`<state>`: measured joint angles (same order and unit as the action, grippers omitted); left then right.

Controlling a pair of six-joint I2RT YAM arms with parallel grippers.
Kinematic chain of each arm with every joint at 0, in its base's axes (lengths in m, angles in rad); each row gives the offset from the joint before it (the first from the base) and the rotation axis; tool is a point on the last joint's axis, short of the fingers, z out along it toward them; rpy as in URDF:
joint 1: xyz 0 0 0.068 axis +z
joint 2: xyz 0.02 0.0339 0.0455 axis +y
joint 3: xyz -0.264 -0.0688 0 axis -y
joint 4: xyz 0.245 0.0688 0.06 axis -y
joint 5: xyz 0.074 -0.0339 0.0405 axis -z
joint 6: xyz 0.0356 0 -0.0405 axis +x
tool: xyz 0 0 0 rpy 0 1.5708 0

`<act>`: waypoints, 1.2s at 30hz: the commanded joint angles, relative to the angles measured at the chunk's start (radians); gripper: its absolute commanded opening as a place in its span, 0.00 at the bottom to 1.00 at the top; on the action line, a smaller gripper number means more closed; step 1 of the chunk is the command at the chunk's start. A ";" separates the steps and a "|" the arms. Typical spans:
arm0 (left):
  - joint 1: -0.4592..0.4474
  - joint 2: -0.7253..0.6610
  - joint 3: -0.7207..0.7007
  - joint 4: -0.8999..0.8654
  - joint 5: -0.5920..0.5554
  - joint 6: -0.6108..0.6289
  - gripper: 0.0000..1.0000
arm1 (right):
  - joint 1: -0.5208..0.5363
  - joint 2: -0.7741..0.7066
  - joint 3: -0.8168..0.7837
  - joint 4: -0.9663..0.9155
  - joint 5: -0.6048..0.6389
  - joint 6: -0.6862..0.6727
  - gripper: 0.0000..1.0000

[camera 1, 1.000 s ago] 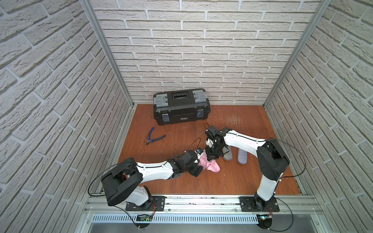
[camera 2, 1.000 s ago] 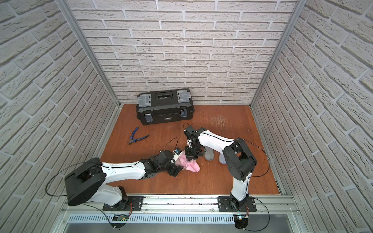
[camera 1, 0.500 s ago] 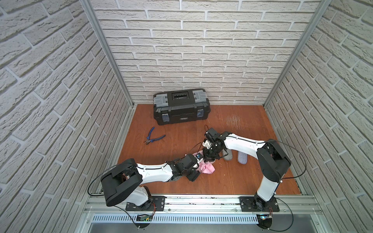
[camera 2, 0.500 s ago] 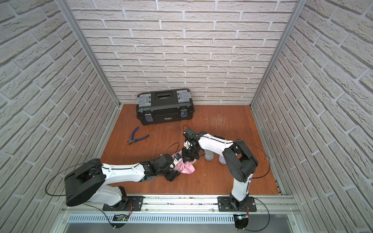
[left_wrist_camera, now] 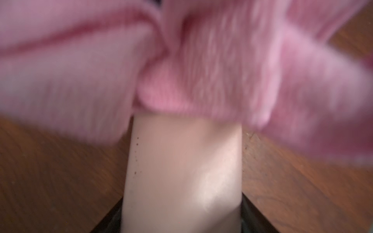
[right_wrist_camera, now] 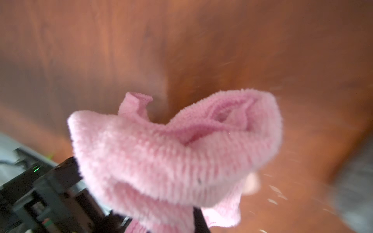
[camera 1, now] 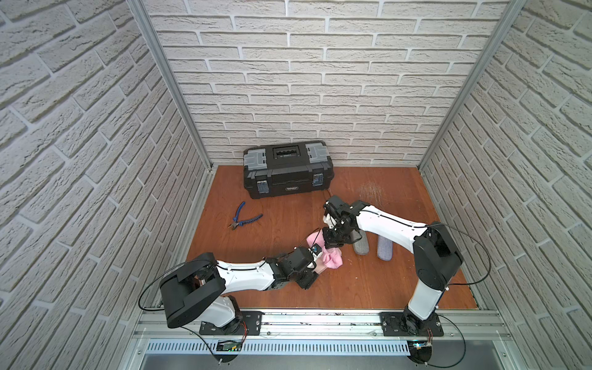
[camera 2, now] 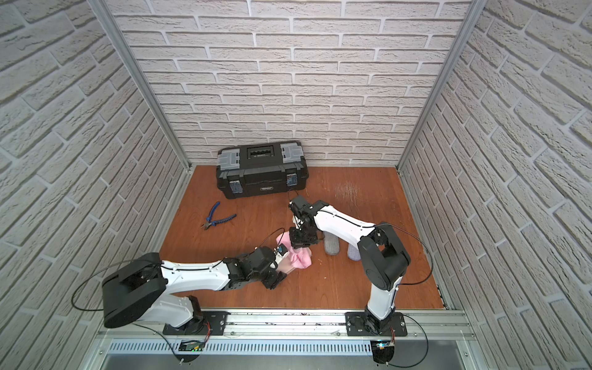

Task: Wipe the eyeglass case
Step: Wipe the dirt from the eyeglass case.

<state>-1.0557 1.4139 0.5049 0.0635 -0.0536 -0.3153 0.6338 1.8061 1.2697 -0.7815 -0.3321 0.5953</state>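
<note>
Eyeglass case (left_wrist_camera: pixel 181 171), one, clamped in left gripper (camera 2: pixel 281 267); right gripper (camera 1: pixel 332 250) pinches one pink cloth (right_wrist_camera: pixel 171 151).

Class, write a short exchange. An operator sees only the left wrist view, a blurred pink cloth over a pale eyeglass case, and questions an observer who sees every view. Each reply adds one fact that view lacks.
Operator: What holds the pink cloth?
Observer: The right gripper does. It is shut on the cloth from above, as both top views show.
Operator: Is anything lying near the eyeglass case?
Observer: Two grey pouches lie side by side next to the cloth, on the robot's right, not touching it.
</note>
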 commanded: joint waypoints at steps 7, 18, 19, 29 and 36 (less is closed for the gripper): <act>-0.059 -0.030 -0.039 -0.093 -0.068 -0.023 0.40 | -0.080 -0.002 0.076 -0.269 0.587 -0.163 0.02; -0.176 -0.026 -0.019 -0.114 -0.288 -0.059 0.38 | -0.003 0.020 -0.077 0.240 -0.281 0.168 0.02; -0.183 -0.026 -0.019 -0.116 -0.300 -0.065 0.38 | -0.035 0.024 -0.084 0.177 -0.230 0.128 0.02; -0.168 -0.044 -0.040 -0.101 -0.256 -0.073 0.38 | -0.031 -0.147 0.012 -0.178 0.182 -0.155 0.02; -0.156 -0.062 -0.052 -0.092 -0.210 -0.064 0.36 | 0.005 -0.102 -0.201 0.217 -0.233 0.144 0.02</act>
<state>-1.2182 1.3712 0.4824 0.0177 -0.2844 -0.3935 0.6579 1.6588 1.1332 -0.7025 -0.4068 0.6334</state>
